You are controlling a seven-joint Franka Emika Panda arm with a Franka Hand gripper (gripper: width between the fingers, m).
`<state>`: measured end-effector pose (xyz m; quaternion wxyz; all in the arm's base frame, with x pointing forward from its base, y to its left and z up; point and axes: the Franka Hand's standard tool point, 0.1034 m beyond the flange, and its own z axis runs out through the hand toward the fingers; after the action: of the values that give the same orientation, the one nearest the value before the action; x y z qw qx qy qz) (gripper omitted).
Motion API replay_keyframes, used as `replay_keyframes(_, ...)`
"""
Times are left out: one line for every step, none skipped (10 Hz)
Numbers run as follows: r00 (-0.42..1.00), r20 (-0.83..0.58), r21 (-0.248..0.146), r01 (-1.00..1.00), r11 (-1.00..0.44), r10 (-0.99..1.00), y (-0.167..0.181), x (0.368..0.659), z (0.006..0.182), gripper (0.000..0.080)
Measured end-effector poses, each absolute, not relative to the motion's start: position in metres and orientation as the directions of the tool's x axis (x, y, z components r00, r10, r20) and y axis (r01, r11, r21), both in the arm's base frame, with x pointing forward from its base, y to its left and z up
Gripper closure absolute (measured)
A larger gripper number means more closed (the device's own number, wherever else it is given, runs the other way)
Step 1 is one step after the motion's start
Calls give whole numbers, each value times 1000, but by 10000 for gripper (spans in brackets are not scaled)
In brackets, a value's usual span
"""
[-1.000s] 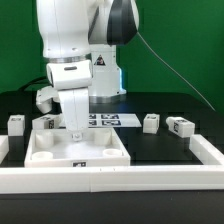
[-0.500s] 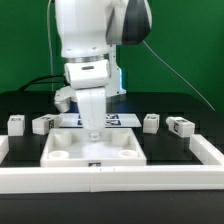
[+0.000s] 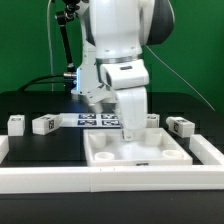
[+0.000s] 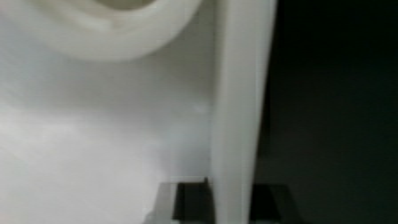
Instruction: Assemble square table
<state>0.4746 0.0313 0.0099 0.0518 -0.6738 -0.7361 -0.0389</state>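
Square table slab (image 3: 150, 150) lies at the lower right of the exterior view, recessed side up, its near edge along the white rail (image 3: 50, 180) on the black bench (image 3: 45, 150). The hand (image 3: 128, 136) is clamped on the slab's far wall. In the wrist view that thin wall runs down into the hand (image 4: 237, 200), beside a round socket (image 4: 116, 20).

The step appears to be seating the slab in the rail's lower-right corner. To do it well:
- Slide it flat and low. A lift would tip it about such a narrow pinch.
- Press it lightly against the rail so it squares up.
- Mind the nearest leg (image 3: 152, 120), just behind the wall beside the hand.
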Motion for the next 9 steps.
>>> replay_keyframes(-63, 132, -18, 998, 65, 989, 41, 475, 9, 739)
replay_keyframes(-35, 132, -22, 999, 39, 991, 44, 476, 9, 739)
replay_keyframes(-33, 131, -22, 999, 36, 991, 42, 476, 9, 739)
replay_keyframes(-30, 131, -22, 999, 34, 991, 41, 476, 9, 739)
replay_keyframes(-31, 131, -22, 999, 34, 991, 42, 476, 9, 739)
replay_keyframes(-34, 134, -22, 999, 37, 990, 45, 477, 9, 739)
replay_keyframes(-40, 140, -17, 999, 43, 989, 52, 481, 9, 739)
replay_keyframes(-49, 141, -12, 999, 51, 989, 60, 484, 10, 739)
replay_keyframes(-42, 141, -11, 999, 44, 989, 67, 486, 11, 739)
